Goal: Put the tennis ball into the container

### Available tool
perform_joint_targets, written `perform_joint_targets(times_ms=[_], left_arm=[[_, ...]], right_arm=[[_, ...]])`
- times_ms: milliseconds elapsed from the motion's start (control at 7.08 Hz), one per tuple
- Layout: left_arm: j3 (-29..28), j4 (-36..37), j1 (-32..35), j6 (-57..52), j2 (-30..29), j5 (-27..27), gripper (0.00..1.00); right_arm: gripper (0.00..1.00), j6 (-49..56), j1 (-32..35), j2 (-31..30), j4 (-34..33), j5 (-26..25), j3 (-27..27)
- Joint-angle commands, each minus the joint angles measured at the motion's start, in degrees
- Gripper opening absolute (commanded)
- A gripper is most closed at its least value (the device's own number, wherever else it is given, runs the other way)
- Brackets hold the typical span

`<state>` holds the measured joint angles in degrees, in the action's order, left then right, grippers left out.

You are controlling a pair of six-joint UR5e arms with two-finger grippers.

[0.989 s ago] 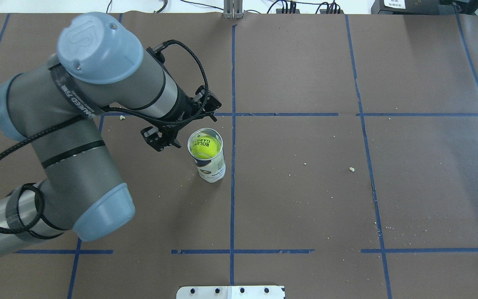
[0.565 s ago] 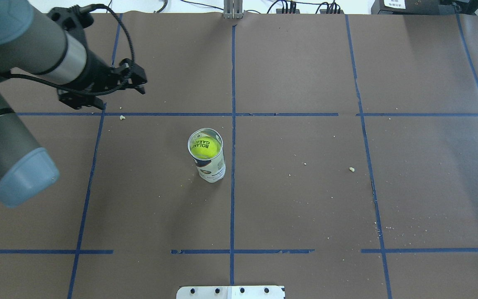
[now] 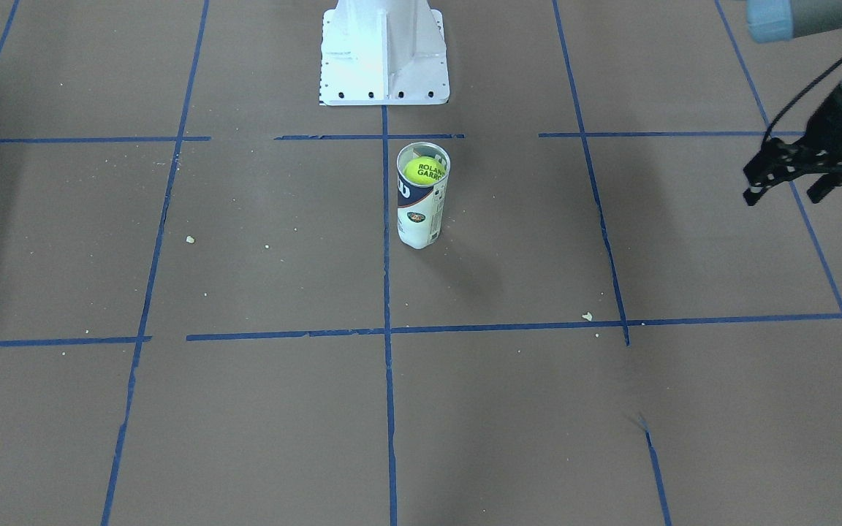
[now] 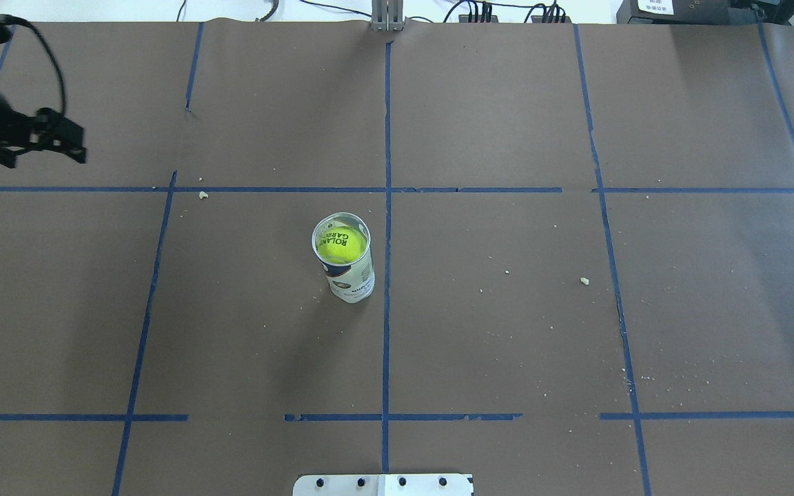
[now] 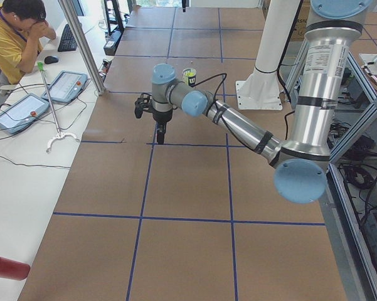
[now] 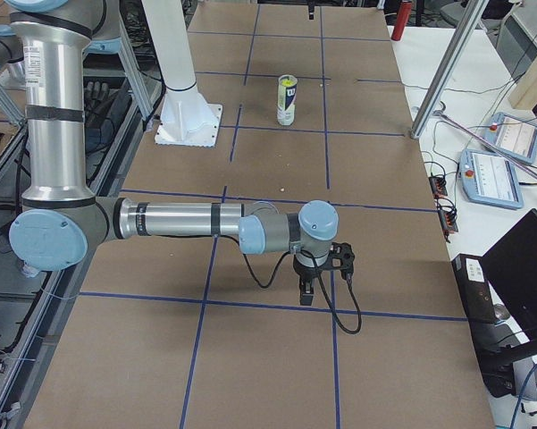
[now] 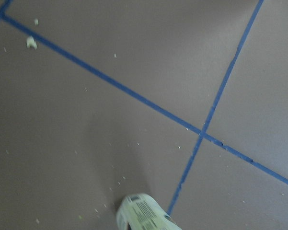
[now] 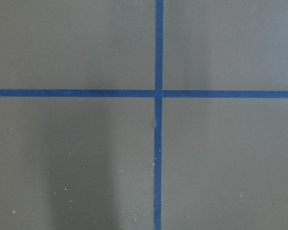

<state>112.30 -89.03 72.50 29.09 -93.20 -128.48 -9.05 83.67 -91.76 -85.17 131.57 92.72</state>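
Tennis ball (image 4: 342, 246) is sitting inside the clear tennis-ball tube (image 4: 351, 281), which is standing upright near the table's (image 4: 507, 344) middle, just beside the central blue tape line (image 4: 386, 331). Left gripper (image 3: 780, 194) is hanging empty with its fingers spread, well apart from the tube, toward the table's left edge. Right gripper (image 6: 306, 295) is pointing down near the table's right end; its fingers are parted.

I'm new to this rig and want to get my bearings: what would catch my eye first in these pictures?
The bright yellow-green tennis ball sits inside the clear container, which stands upright near the middle of the table, right beside a blue tape line. The left gripper hangs open and empty far off at the overhead view's left edge. The white metal base stands on the robot's side of the container.
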Motion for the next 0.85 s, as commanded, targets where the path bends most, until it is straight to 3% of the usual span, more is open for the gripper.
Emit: perform_joint_targets(times_ms=[0, 283, 565, 707], left_arm=[[-12.1, -1.1, 13.1, -17.2, 5.7, -2.6, 1.0], [-13.5, -0.2, 14.2, -23.6, 5.8, -3.1, 1.0], [-14.5, -0.2, 15.9, -23.8, 6.0, -12.2, 1.0], [-14.6, -0.3, 17.3, -24.0, 7.1, -12.3, 1.0]], right_arm=[[1.0, 0.0, 0.0, 0.0, 0.0, 0.0, 0.0], [1.0, 0.0, 0.0, 0.0, 0.0, 0.0, 0.0], [1.0, 0.0, 0.0, 0.0, 0.0, 0.0, 0.0], [1.0, 0.0, -0.1, 0.0, 0.0, 0.0, 0.0]])
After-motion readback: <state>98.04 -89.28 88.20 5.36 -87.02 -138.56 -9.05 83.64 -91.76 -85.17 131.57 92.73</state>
